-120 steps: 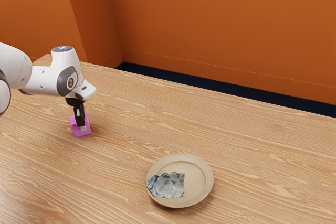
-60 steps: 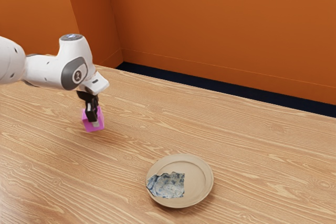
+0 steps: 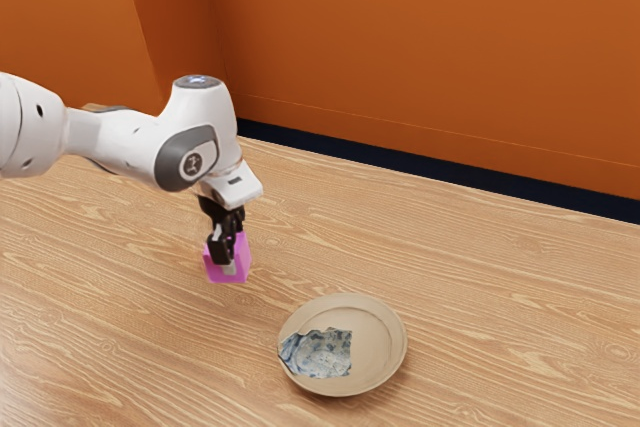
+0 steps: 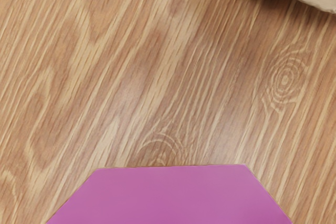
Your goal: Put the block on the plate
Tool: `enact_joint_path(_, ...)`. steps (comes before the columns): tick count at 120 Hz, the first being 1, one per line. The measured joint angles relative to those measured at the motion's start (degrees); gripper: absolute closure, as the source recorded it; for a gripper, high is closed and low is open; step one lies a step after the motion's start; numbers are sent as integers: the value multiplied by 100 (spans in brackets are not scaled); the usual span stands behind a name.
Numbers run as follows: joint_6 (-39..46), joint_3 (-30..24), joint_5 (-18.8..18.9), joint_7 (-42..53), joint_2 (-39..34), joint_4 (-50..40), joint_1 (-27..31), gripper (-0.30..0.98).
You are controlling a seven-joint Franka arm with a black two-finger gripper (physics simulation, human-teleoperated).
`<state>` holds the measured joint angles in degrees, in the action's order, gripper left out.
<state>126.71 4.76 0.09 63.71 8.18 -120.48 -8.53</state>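
Since the earlier exterior frames, your robot arm (image 3: pixel 140 142) has carried the small magenta, roughly cube-shaped block (image 3: pixel 242 260) from left of the frame toward its centre, nearer the round beige plate (image 3: pixel 392 323). The plate hasn't shifted on the wooden tabletop (image 3: pixel 480 297). In the exterior view, your black fingers (image 3: pixel 231 256) point down at left of centre, pinching the block between them, spread only to about its width. From them, the plate lies toward the lower right of the frame, near but apart; a crumpled-looking blue-and-white patch (image 3: pixel 320 354) covers part of it. You can't pick out a clear long axis on the block, and its clearance is hard to judge.

In the wrist view, you see the block close under the hand, with wood grain between it and the plate's rim. You'd likely carry it across that gap, high enough to clear the rim, before lowering.
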Motion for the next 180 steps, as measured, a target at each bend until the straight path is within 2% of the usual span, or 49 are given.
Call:
enact_joint_path(24, -244, -1, -50, -83, -223, -21, -707, 28)
enact_joint_path(59, -406, -61, -90, -238, -183, -4, -1720, 28)
enact_joint_path(82, -397, -258, -142, -338, 455, 570, -2025, 28)
enact_joint_path(97, -365, -264, -143, -390, 801, 756, -2047, 27)
enact_joint_path(107, -348, -265, -140, -423, 868, 767, -2072, 20)
enact_joint_path(133, -334, -235, -134, -514, 694, 775, -2064, 7)
enact_joint_path(146, -431, 10, -129, -623, 591, 948, -2003, 4)
enact_joint_path(180, -951, 182, -94, -1135, 323, 1308, -1073, 1)
